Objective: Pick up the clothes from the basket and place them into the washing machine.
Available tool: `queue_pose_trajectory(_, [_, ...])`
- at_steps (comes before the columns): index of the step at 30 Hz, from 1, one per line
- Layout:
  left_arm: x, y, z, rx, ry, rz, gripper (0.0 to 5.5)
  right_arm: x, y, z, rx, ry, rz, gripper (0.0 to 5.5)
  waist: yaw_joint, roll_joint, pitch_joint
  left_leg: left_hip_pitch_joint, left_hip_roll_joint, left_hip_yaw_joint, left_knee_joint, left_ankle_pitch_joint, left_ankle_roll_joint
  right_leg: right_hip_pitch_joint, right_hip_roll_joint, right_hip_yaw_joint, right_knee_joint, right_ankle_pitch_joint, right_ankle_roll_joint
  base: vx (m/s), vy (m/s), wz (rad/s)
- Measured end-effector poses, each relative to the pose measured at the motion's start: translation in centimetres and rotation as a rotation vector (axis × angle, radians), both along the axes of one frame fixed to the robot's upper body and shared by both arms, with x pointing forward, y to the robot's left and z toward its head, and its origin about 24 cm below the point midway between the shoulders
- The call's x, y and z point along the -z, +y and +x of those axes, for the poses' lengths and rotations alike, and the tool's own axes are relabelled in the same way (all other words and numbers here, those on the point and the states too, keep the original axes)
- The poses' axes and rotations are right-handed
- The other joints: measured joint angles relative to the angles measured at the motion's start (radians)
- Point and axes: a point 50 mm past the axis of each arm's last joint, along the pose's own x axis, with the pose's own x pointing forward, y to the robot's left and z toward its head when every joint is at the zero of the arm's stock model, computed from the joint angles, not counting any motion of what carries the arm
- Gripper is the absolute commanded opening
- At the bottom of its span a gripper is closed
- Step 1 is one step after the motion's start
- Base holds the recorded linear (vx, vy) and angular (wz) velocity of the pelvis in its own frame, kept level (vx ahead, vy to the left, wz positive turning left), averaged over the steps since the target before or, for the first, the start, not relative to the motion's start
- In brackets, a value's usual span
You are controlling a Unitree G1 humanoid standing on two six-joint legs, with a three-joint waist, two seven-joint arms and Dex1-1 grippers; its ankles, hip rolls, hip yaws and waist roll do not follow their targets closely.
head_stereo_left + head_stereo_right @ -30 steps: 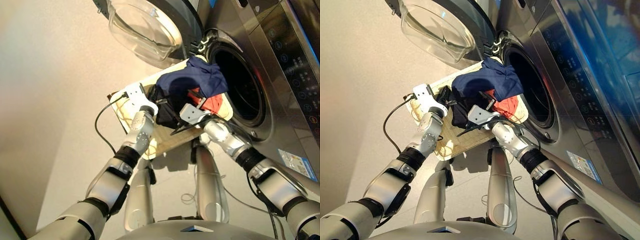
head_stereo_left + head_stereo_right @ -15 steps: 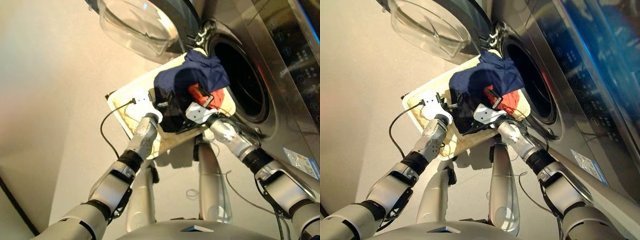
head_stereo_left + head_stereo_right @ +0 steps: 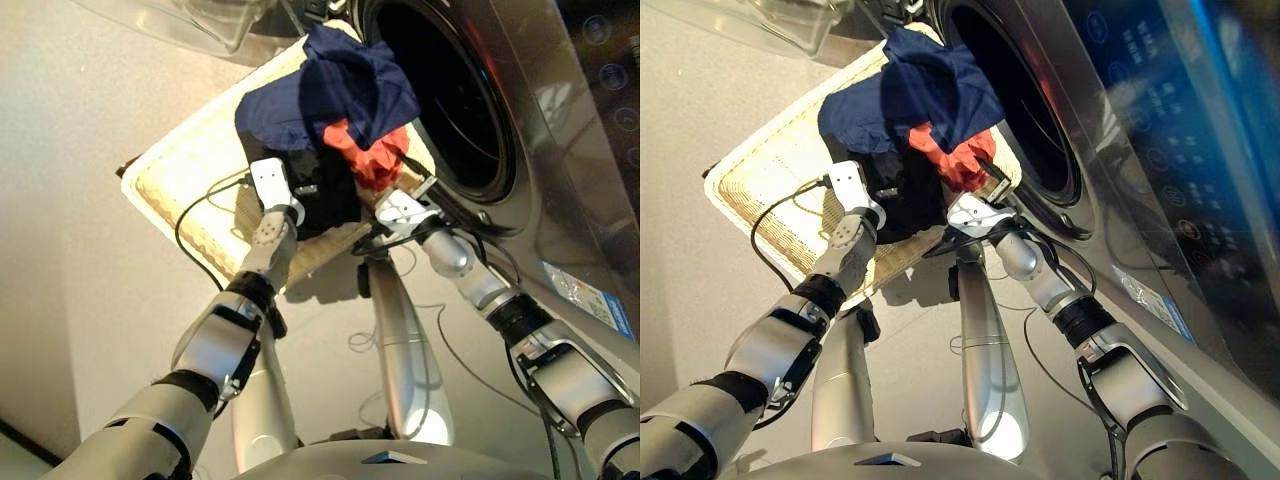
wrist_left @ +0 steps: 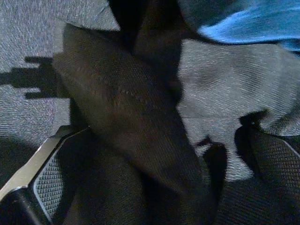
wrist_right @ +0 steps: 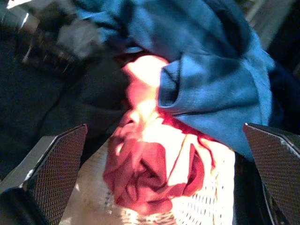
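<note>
Basket (image 3: 185,195): shallow woven cream wicker, rectangular, before the washer (image 3: 520,130) drum hole.
Clothes: navy (image 3: 320,90) draped on top, coral (image 3: 372,160) bunched beneath, black (image 3: 325,200) crumpled, all in the basket.
Left pincer (image 4: 140,187): fingers apart, pressed into black fabric.
Right pincer (image 5: 154,187): wide apart, coral bundle between, not clamped.

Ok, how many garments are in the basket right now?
3. The navy one is draped on top nearest the drum, the red one is bunched just under its edge, and the black one lies by the left hand. More could hide beneath.
</note>
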Motion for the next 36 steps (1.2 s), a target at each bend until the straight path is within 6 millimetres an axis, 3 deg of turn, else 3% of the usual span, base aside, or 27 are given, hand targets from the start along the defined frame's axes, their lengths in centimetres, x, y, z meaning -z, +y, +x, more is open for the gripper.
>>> queue_pose_trajectory(1, [-0.1, 0.0, 0.0, 0.001, -0.007, 0.006, 5.50, 0.0, 0.1, 0.0, -0.003, 0.000, 0.002, 5.50, 0.000, -0.002, 0.008, -0.006, 0.000, -0.008, 0.019, -0.009, -0.001, -0.001, 0.000, 0.000, 0.010, -0.002, 0.001, 0.000, 0.000, 0.000])
queue_pose_trajectory(2, [-0.1, 0.0, 0.0, -0.001, -0.012, 0.018, 3.41, 0.0, 0.1, -0.1, -0.009, 0.004, 0.006, 5.50, 0.000, -0.003, 0.009, -0.013, 0.000, -0.013, 0.033, -0.017, 0.001, -0.004, -0.001, -0.001, 0.016, -0.004, 0.001, 0.000, 0.000, 0.000])
queue_pose_trajectory(4, [-0.3, 0.3, 0.1, -0.027, -0.009, 0.007, 0.11, -0.3, 0.2, -0.1, -0.015, 0.000, 0.021, 5.50, -0.001, -0.004, 0.010, -0.027, -0.001, -0.015, 0.060, -0.028, 0.002, -0.012, -0.002, 0.002, 0.025, -0.007, 0.002, 0.000, 0.000, 0.000])
queue_pose_trajectory(14, [-0.5, 0.4, 0.3, -0.019, -0.006, 0.007, 0.00, -0.6, 0.4, 0.0, -0.025, -0.009, 0.020, 5.50, -0.001, -0.006, 0.010, -0.016, -0.005, -0.019, 0.065, -0.030, 0.004, -0.003, -0.012, 0.008, 0.037, -0.007, 0.002, 0.000, 0.000, 0.000])
queue_pose_trajectory(17, [0.2, 0.3, 0.0, -0.007, 0.010, -0.008, 0.00, 0.1, 0.6, 0.2, -0.019, 0.015, -0.002, 5.50, 0.000, -0.007, 0.010, 0.043, -0.018, -0.017, 0.022, -0.017, 0.010, 0.043, -0.026, -0.002, 0.026, -0.014, 0.004, -0.083, -0.001, 0.034])
queue_pose_trajectory(18, [0.5, 0.2, -0.2, -0.002, 0.013, -0.020, 0.00, 0.2, 0.7, 0.3, -0.021, 0.020, -0.015, 5.50, 0.002, -0.008, 0.010, 0.067, -0.023, -0.017, 0.002, -0.005, 0.004, 0.060, -0.034, -0.007, 0.024, -0.004, -0.007, -0.117, -0.015, 0.045])
queue_pose_trajectory(22, [0.9, -0.3, -0.9, 0.040, -0.003, -0.072, 0.00, 1.8, 0.5, 0.7, 0.007, 0.071, -0.060, 5.50, 0.008, -0.008, 0.009, 0.153, -0.044, -0.014, -0.077, 0.022, 0.016, 0.120, -0.056, -0.020, 0.008, -0.009, -0.002, 0.000, 0.000, 0.000])
queue_pose_trajectory(27, [1.1, -1.3, -2.4, 0.113, -0.040, -0.172, 0.00, 3.7, 0.3, 0.6, 0.026, 0.103, -0.147, 5.50, 0.040, -0.006, 0.009, 0.310, -0.060, -0.015, -0.217, 0.079, 0.024, 0.239, -0.074, -0.047, -0.026, -0.018, 0.005, 0.000, 0.000, 0.000])
queue_pose_trajectory(32, [-0.1, -2.6, -3.3, 0.189, -0.103, -0.281, 0.00, 4.3, 0.8, 0.4, -0.003, 0.111, -0.202, 5.50, 0.068, 0.037, -0.021, 0.369, -0.071, -0.015, -0.278, 0.109, 0.049, 0.291, -0.093, -0.067, -0.033, -0.027, 0.015, 0.017, -0.008, 0.074])
queue_pose_trajectory(34, [-0.8, -3.0, -3.5, 0.212, -0.127, -0.319, 0.00, 4.6, 1.1, 0.2, -0.024, 0.115, -0.234, 5.50, 0.087, 0.052, -0.030, 0.384, -0.071, -0.014, -0.281, 0.111, 0.048, 0.307, -0.095, -0.068, -0.032, -0.028, 0.016, 0.000, 0.000, 0.000])
queue_pose_trajectory(36, [-1.1, -3.2, -3.6, 0.230, -0.139, -0.360, 0.00, 5.0, 1.5, 0.0, -0.052, 0.116, -0.279, 5.50, 0.089, 0.067, -0.040, 0.390, -0.073, -0.016, -0.282, 0.111, 0.049, 0.317, -0.095, -0.070, -0.030, -0.034, 0.019, 0.000, 0.000, 0.000])
